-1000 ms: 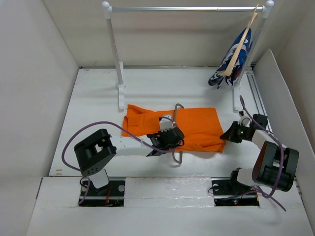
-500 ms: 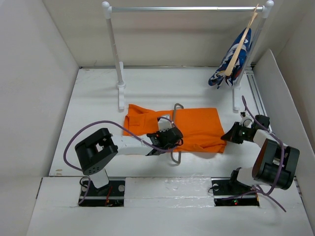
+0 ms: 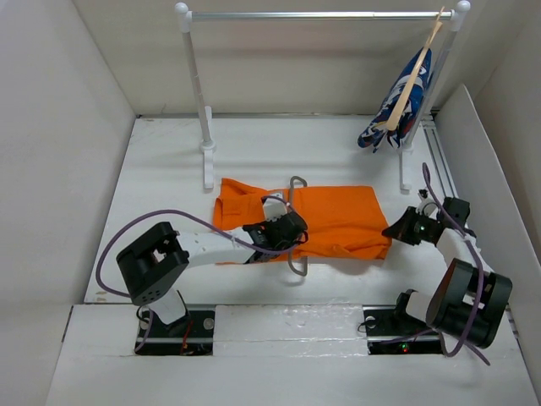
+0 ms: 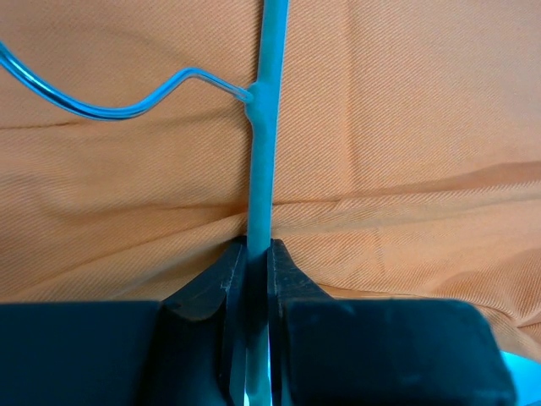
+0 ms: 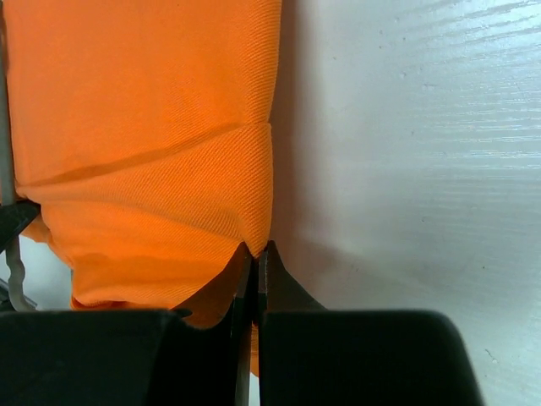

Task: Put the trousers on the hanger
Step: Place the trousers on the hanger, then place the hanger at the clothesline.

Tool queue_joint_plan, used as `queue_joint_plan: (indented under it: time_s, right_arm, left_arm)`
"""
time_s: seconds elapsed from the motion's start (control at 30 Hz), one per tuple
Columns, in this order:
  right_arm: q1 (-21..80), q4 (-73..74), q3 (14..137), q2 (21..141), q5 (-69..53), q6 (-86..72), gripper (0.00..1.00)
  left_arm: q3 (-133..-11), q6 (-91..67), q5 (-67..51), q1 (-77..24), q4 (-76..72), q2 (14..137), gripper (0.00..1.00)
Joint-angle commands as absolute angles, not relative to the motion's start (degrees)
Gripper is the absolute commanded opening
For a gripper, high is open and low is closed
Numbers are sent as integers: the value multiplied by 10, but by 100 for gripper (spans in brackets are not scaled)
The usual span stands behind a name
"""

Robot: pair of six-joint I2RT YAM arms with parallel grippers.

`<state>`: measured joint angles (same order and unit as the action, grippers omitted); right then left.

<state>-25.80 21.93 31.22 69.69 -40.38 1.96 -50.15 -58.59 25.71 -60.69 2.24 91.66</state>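
The trousers [image 3: 342, 216] are plain bright orange, the hanger [image 4: 263, 169] grey, the garment [image 3: 373, 134] blue-white-red patterned.

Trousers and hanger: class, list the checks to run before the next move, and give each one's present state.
1. Left end effector grips the hanger: ok, shut on the wire.
2. Right end effector holds the trousers: ok, shut on the cloth's edge.
3. Trousers draped over the hanger: not ok. They lie flat on the table with the wire on top.
4. Space on the rail: ok. Only the patterned garment hangs there, at the right end.
5. Any cloth threaded through the hanger: cannot tell.
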Motion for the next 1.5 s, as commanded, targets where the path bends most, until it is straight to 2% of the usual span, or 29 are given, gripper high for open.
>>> queue_joint_plan:
  time_s: [0.0, 0.17, 0.3, 0.4, 0.43, 0.57, 0.63, 0.7, 0.77, 0.8, 0.83, 0.97, 1.0, 1.1, 1.13, 1.17, 1.23, 1.33, 1.4, 1.47]
  right_arm:
    - [-279, 169, 321, 703, -324, 29, 0]
    - [-253, 159, 341, 742, -311, 30, 0]
    - [-234, 143, 329, 758, -301, 21, 0]
    - [-215, 160, 337, 747, -305, 25, 31]
    - [-200, 169, 344, 729, -308, 25, 49]
    - [-152, 219, 391, 640, -297, 13, 71]
    - [-130, 244, 428, 595, -294, 2, 75]
    - [-92, 269, 458, 546, -300, 2, 76]
    - [-58, 280, 496, 527, -334, 1, 71]
    - [-22, 280, 505, 510, -350, -20, 65]
    - [-4, 273, 510, 496, -379, -31, 48]
    - [99, 221, 489, 448, -440, -98, 29]
    - [121, 182, 479, 436, -442, -142, 28]
    - [207, 98, 438, 397, -439, -230, 39]
    - [251, 84, 431, 387, -426, -247, 45]
    - [273, 74, 426, 384, -411, -263, 54]
    - [347, 34, 421, 383, -360, -287, 62]
    - [408, 5, 427, 403, -296, -296, 70]
    - [479, -22, 440, 450, -244, -286, 73]
    - [490, -22, 453, 462, -217, -281, 73]
  left_arm:
    - [-496, -566, 367, -575, 117, 899, 0]
    - [-552, -560, 384, -610, 129, 932, 0]
    - [-619, -571, 416, -622, 199, 948, 0]
    - [-670, -560, 439, -645, 230, 930, 0]
    - [-685, -559, 442, -654, 240, 926, 0]
    - [-750, -553, 458, -664, 279, 900, 0]
    - [-762, -543, 464, -671, 287, 889, 0]
    - [-777, -537, 472, -685, 292, 871, 0]
    - [-791, -529, 473, -685, 293, 856, 0]
    - [-794, -528, 472, -685, 290, 851, 0]
    - [-798, -523, 472, -685, 287, 846, 0]
    - [-809, -504, 471, -685, 259, 811, 0]
    - [-809, -498, 470, -685, 238, 805, 0]
    - [-809, -491, 479, -685, 212, 792, 0]
    - [-809, -488, 483, -685, 205, 792, 0]
    - [-813, -485, 488, -685, 199, 792, 0]
    - [-816, -474, 496, -685, 179, 795, 0]
    - [-831, -453, 504, -685, 157, 808, 0]
    - [-849, -435, 500, -690, 142, 820, 0]
    - [-850, -427, 493, -690, 139, 818, 0]
